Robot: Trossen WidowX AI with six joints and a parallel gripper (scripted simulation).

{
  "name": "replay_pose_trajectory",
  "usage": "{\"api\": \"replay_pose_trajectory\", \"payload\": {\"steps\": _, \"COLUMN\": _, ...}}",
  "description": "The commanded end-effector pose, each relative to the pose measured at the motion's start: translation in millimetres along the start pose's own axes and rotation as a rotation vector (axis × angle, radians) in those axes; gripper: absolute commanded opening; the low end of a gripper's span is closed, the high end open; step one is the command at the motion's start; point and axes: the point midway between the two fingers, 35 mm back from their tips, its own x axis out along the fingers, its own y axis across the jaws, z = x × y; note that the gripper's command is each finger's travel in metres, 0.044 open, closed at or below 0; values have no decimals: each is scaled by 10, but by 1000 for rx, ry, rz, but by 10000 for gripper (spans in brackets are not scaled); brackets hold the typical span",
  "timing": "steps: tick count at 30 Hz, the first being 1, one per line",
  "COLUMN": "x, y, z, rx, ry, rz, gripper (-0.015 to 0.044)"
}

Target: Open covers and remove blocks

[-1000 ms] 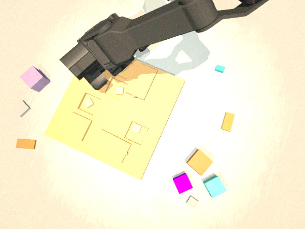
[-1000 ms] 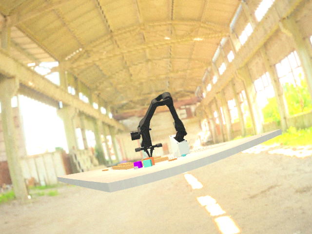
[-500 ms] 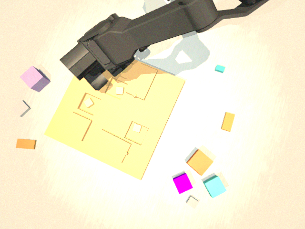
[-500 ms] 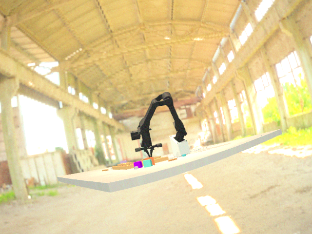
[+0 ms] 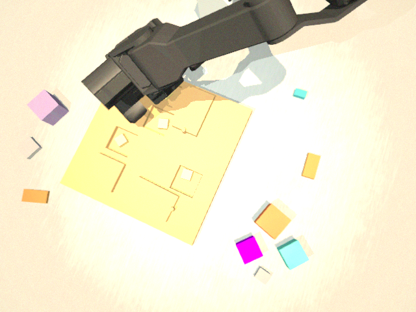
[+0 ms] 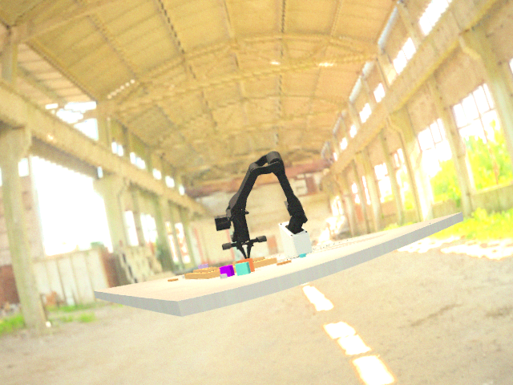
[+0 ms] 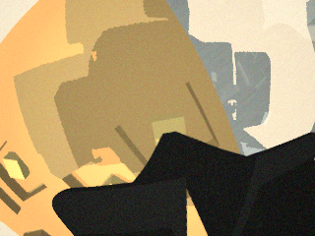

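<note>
Evidently, the jaws point(image 6: 248, 256) are fully closed on nothing, above the yellow puzzle board point(image 5: 151, 157) point(image 7: 133, 93); the magenta cube point(image 5: 249, 249) point(image 6: 226, 270) sits beside it.

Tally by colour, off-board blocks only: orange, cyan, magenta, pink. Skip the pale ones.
Orange blocks: 3
Cyan blocks: 2
Magenta block: 1
Pink block: 1
Total: 7
</note>
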Motion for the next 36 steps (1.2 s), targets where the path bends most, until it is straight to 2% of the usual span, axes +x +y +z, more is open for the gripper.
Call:
{"api": "replay_pose_trajectory", "payload": {"steps": 1, "x": -6, "y": 0, "z": 2, "rx": 0, "ry": 0, "rz": 0, "gripper": 0}}
{"api": "replay_pose_trajectory", "payload": {"steps": 12, "x": -119, "y": -3, "z": 30, "rx": -16, "ry": 0, "rz": -3, "gripper": 0}}
{"api": "replay_pose_trajectory", "payload": {"steps": 14, "x": -104, "y": -12, "z": 19, "rx": -3, "ry": 2, "rz": -6, "gripper": 52}}
{"api": "replay_pose_trajectory", "payload": {"steps": 18, "x": -318, "y": 9, "z": 28, "rx": -9, "ry": -1, "rz": -3, "gripper": 144}}
{"api": "replay_pose_trajectory", "payload": {"steps": 24, "x": -629, "y": 0, "z": 37, "rx": -18, "ry": -2, "rz": -3, "gripper": 144}}
{"api": "replay_pose_trajectory", "payload": {"steps": 36, "x": -618, "y": 1, "z": 36, "rx": -105, "ry": -2, "rz": -3, "gripper": 144}}
